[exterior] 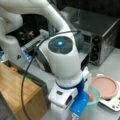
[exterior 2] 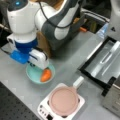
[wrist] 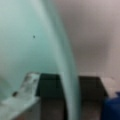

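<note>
Bowl rim: teal bowl [wrist: 65,62] fills the wrist view, between the fingers [wrist: 23,96].
Gripper [exterior 2: 37,67]: down over the bowl, clasping its rim.
Carrot [exterior 2: 46,75]: inside the bowl.
Pan [exterior 2: 63,100]: near, on hot plate.

Arm [exterior: 62,60]: white rounded shell, grey joints.
Cap: dark disc, blue light.
Cable [exterior: 25,82]: black, looped.
Wrist: blue collar, blue block.

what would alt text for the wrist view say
Very close view of a pale green bowl's rim running top to bottom, with a gripper finger inside the bowl at lower left and grey table to the right.
</note>
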